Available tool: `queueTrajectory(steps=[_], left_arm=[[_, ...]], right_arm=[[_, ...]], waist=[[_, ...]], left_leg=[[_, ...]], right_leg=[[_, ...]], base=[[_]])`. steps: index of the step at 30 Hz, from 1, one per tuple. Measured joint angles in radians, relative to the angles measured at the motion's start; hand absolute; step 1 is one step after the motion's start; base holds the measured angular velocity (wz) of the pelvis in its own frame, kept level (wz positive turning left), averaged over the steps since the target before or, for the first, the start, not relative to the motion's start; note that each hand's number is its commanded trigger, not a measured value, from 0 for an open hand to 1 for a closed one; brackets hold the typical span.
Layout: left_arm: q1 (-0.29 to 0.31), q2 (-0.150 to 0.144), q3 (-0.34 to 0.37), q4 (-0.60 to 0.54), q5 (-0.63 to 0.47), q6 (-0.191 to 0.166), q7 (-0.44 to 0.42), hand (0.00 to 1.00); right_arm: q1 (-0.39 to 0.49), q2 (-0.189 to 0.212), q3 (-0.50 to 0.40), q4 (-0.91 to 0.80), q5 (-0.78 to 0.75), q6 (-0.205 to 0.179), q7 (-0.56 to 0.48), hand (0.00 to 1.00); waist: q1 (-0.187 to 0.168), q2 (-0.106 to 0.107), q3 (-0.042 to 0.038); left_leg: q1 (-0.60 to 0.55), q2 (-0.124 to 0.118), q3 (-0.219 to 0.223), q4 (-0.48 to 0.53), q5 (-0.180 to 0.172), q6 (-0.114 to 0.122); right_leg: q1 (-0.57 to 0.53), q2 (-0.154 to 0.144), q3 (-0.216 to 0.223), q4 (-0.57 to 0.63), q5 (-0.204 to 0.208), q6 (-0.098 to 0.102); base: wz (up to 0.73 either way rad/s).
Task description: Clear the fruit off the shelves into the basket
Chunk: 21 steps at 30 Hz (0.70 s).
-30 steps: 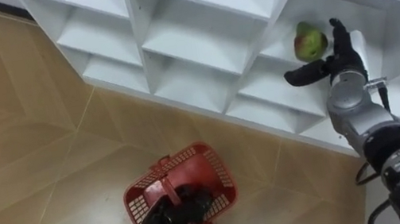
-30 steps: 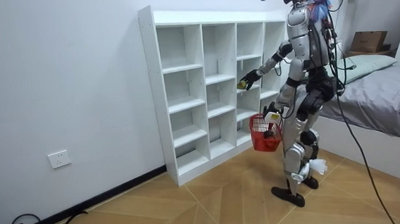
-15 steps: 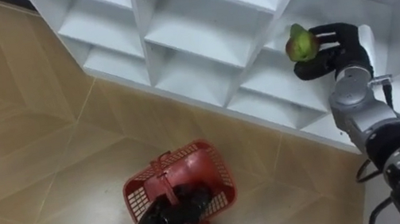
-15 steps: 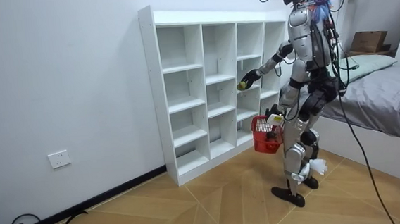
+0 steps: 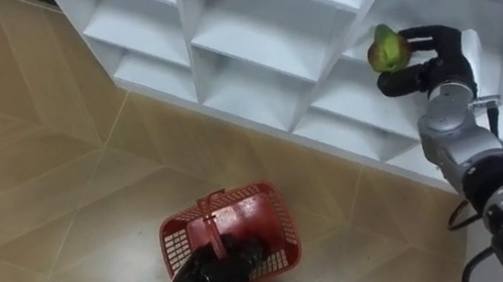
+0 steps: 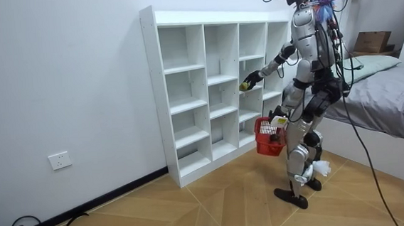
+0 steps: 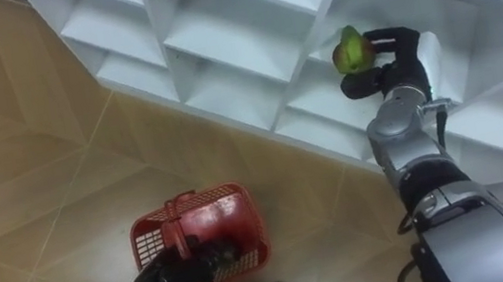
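Note:
A green fruit with a red blush is in a compartment of the white closet, and my right hand has its fingers curled round it from the right. In the room view the right hand reaches into a middle compartment of the closet. My left hand is shut on the handle of a red plastic basket, which hangs low over the wooden floor. I cannot tell what lies in the basket.
The closet's other compartments in view are bare white shelves. I stand facing it on herringbone wooden floor. A bed with grey cover stands behind me at the room view's right, with a cardboard box beyond it.
My right hand's fingers have curled from straight beside the fruit to closed round it. The head camera's view has shifted a little; the basket hangs as before.

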Motion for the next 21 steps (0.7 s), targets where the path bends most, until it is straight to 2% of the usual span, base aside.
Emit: queueTrajectory(steps=[11, 17, 21], left_arm=[[-0.001, 0.001, 0.001, -0.03, 0.003, 0.0, 0.0, 1.0], [-0.009, -0.003, 0.025, -0.03, 0.033, 0.002, -0.003, 1.0], [-0.02, -0.002, 0.041, -0.03, 0.03, 0.002, -0.003, 1.0]], right_arm=[[0.0, -0.01, 0.002, -0.002, 0.006, -0.003, 0.002, 1.0], [0.0, -0.017, 0.002, -0.003, 0.031, 0.001, 0.005, 1.0], [0.002, -0.017, 0.004, -0.004, 0.034, 0.001, 0.043, 1.0]], waist=[[-0.001, 0.0, -0.0012], [-0.006, 0.002, -0.0043], [-0.029, 0.005, -0.0057]], left_leg=[[-0.004, 0.0, 0.0, 0.002, 0.001, 0.0], [0.0, 0.002, 0.0, 0.003, 0.001, 0.0], [0.033, 0.003, 0.003, 0.002, 0.001, 0.0]], right_leg=[[-0.001, 0.005, -0.001, -0.004, 0.0, 0.0], [0.012, 0.004, -0.005, -0.014, 0.003, -0.002], [0.043, 0.003, -0.005, -0.015, 0.003, -0.002]], base=[[0.0], [0.02], [0.0]])
